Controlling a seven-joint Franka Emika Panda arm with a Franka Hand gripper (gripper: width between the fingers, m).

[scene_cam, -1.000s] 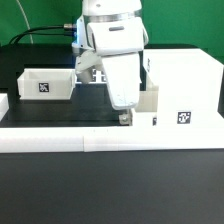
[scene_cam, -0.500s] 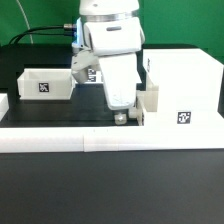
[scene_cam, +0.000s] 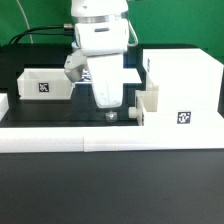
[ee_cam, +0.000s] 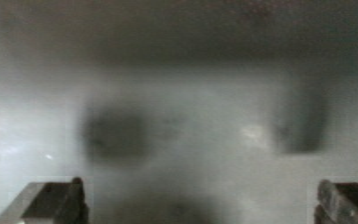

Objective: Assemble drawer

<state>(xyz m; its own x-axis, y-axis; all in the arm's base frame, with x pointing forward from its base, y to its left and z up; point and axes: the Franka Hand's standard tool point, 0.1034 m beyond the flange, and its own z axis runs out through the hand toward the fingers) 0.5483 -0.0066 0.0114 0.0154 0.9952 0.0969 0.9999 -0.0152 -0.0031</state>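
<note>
Standing at the exterior view's right, the drawer's white housing (scene_cam: pixel 182 80) is a tall, blocky box on the black table (scene_cam: pixel 60 108), with a black-and-white marker tag (scene_cam: pixel 183 117) on its near face. A smaller white drawer box (scene_cam: pixel 148 103) sits low against the housing's side, on the exterior view's left of it. Whether it is pushed partway in or only butted against the housing cannot be told. A second drawer box (scene_cam: pixel 45 83), open at the top and carrying its own tag on the near wall, lies well apart at the exterior view's left, toward the far side of the table. A long white front rail (scene_cam: pixel 60 140) runs across the table, with black tabletop still in front of it.

The white Panda arm (scene_cam: pixel 98 35) comes down from the top of the exterior view at the middle, its hand pointing downward. The gripper (scene_cam: pixel 110 115) hangs low, just above the table, between the two drawer boxes. It is near the smaller drawer box but apart from it.

The wrist view is heavily blurred. The fingers (ee_cam: pixel 51 203) show only as dark tips at opposite sides, spread wide, with nothing but soft grey surface between them. The gripper is released and holds nothing.
</note>
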